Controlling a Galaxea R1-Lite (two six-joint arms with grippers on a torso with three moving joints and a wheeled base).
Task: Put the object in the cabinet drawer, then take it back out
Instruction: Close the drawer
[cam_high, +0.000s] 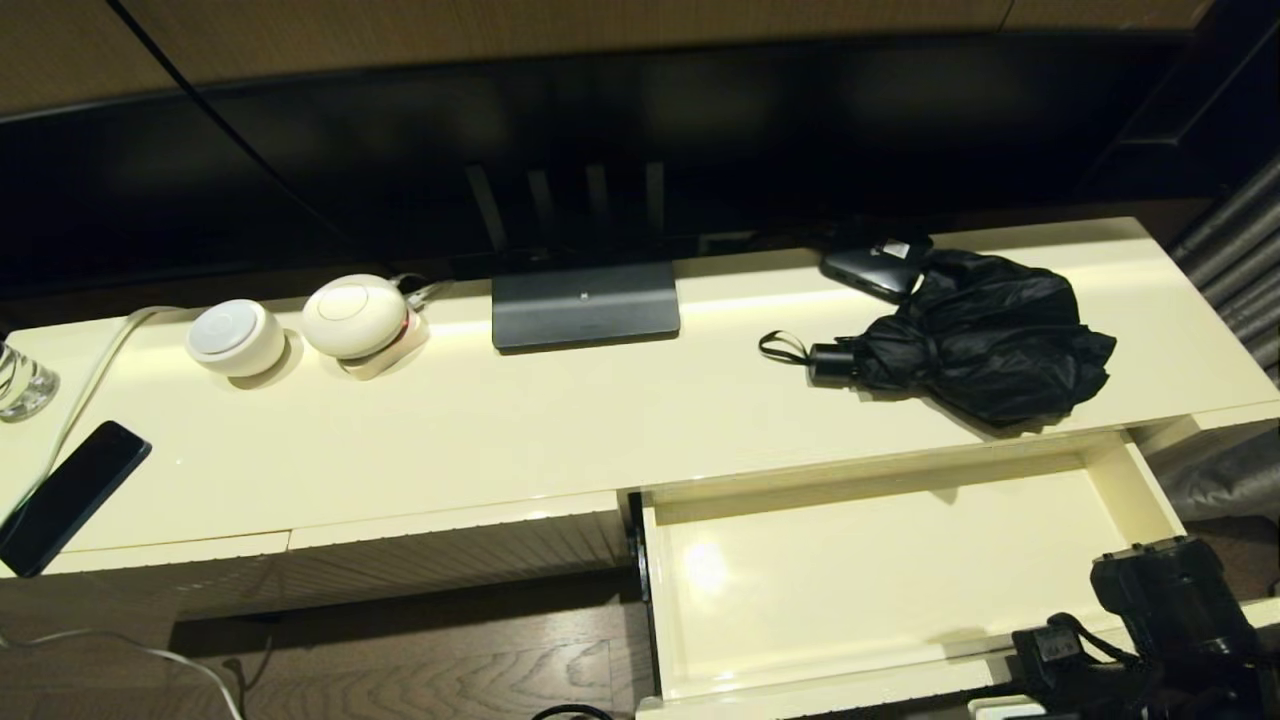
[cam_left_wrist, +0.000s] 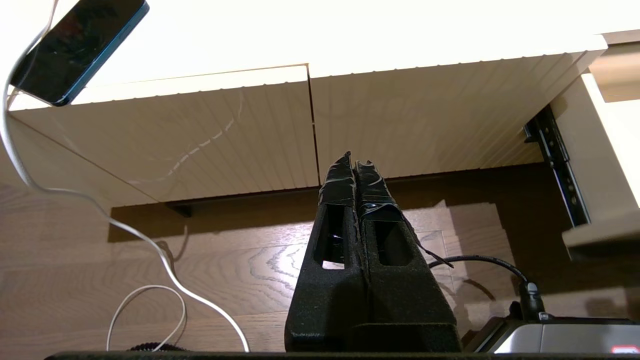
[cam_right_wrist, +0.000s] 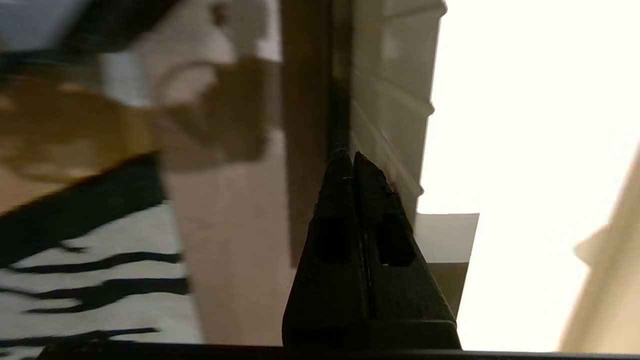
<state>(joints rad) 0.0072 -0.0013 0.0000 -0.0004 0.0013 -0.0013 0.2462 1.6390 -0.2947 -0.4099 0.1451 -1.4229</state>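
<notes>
A long glossy cream cabinet top (cam_high: 560, 420) carried everything. At its left end lay a flat black phone (cam_high: 68, 495), overhanging the front edge, with a glass (cam_high: 20, 380) just behind it. Two round white devices (cam_high: 235, 338) (cam_high: 355, 316) sat side by side left of centre, near a dark router. Toward the right lay a black compact umbrella (cam_high: 975, 335), its handle and wrist loop pointing left, its canopy touching a small black box (cam_high: 878, 265) behind it.
</notes>
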